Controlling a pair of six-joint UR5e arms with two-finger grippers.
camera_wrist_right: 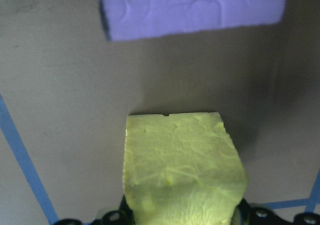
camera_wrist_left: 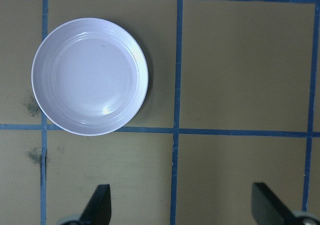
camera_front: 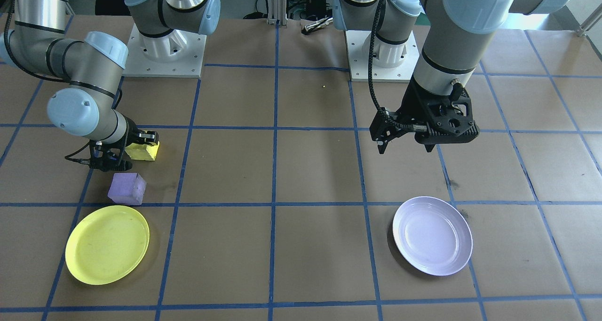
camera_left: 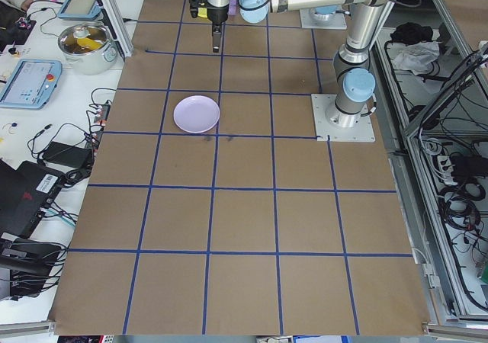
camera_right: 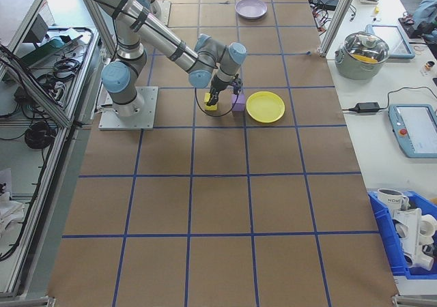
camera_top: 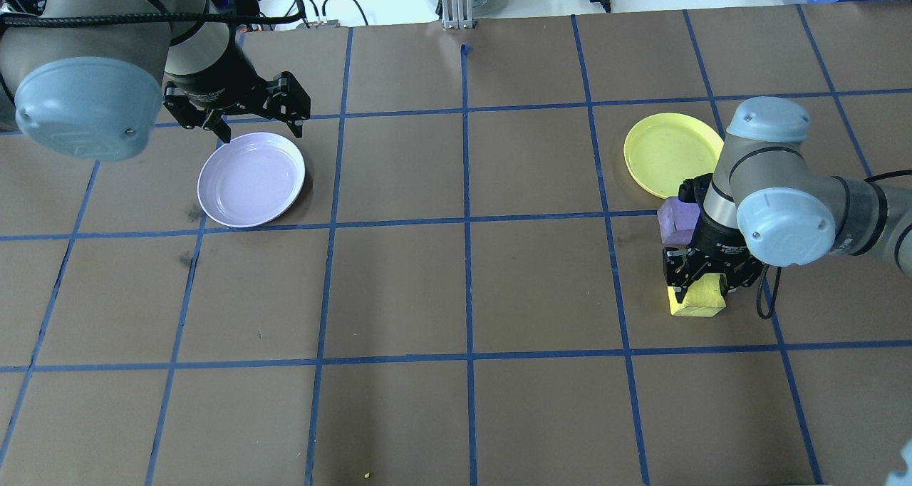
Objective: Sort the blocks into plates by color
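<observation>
yellow foam fills the lower half of my right wrist view: the yellow block sits between the fingers of my right gripper, which is lowered onto it with the jaws pressed against its sides. whether the block rests on the table or is raised just off it, i cannot tell. the purple block stands on the brown paper just beside the yellow one, on the side toward the yellow plate, apart from the yellow block by a narrow gap; in the overhead view it looks to sit right at the plate's near rim, though in the front-facing view a strip of table shows between them. the yellow plate holds nothing. on my other side, well apart from all this, my left gripper hangs above the table with its fingers spread wide and nothing between them; the two dark fingertips show far apart at the bottom of my left wrist view. the lavender plate lies below and just ahead of that gripper, flat on the paper, glossy and with nothing in it, one edge overlapping a blue tape line of the grid.
</observation>
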